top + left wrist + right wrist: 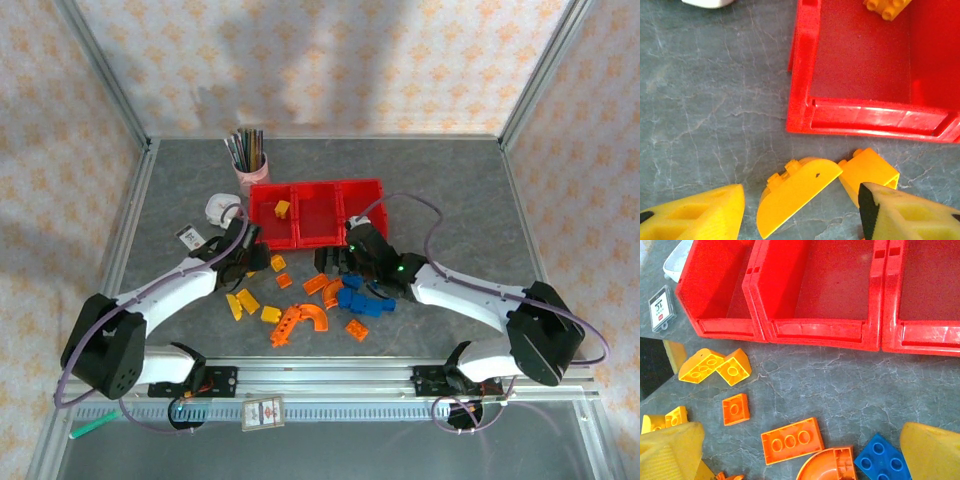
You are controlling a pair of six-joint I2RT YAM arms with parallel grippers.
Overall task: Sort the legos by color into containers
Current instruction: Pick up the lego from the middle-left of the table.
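The left tool (pixel 802 194) is hanging over a yellow sloped brick (pixel 792 202), jaws apart and gripping nothing. A second yellow brick (pixel 870 172) is touching that one, just in front of the leftmost red bin (pixel 805 100), where one yellow block (pixel 887 6) is lying. The right tool (pixel 800 440) is gaping wide and empty above an orange plate (pixel 791 440) and a blue brick (pixel 882 460) on the worktop (pixel 840 375). My worry: closing here, the left could be pinching both yellows or squirting the slope free, and the right could be catching mixed colours.

small white card (pixel 662 308), printed marks (too blurred to read)
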